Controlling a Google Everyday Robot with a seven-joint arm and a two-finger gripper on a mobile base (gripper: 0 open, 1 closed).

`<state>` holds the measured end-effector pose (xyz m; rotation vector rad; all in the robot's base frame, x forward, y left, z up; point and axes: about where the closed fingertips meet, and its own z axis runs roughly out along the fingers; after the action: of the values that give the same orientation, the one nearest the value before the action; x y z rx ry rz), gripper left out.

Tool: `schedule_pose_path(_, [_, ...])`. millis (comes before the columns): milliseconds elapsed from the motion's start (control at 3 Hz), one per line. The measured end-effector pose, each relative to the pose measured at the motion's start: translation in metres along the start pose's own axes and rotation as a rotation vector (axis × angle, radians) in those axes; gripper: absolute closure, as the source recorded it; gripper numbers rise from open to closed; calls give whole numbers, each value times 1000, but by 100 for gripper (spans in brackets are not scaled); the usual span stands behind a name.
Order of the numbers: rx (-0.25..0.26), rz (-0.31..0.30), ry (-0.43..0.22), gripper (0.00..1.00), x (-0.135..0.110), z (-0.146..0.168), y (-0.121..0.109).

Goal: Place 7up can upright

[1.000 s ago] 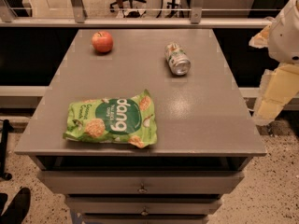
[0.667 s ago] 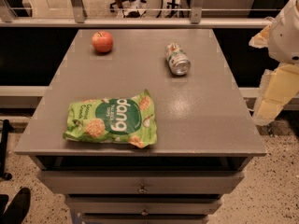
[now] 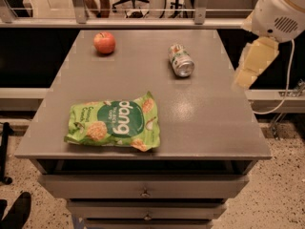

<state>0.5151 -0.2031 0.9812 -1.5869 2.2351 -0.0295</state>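
Observation:
The 7up can (image 3: 181,60) lies on its side on the grey table (image 3: 200,113), at the back right, with its silver end facing the front. My gripper (image 3: 255,63) is a cream-coloured piece hanging under the white arm housing (image 3: 279,11), over the table's right edge. It is to the right of the can and not touching it. It holds nothing that I can see.
A red apple (image 3: 104,42) sits at the back left. A large green snack bag (image 3: 115,124) lies flat at the front left. A rail (image 3: 143,24) runs behind the table. Drawers (image 3: 143,187) are below the front edge.
The arm and gripper have moved left and back, closer to the table's right edge and the can. The can, apple and bag have not moved.

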Motion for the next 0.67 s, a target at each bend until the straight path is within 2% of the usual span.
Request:
schedule_pose_path(333, [-31,135,-53,0,-21,36,-54])
schedule_pose_path(667, [-50,332,-140,0,-45,71,-106])
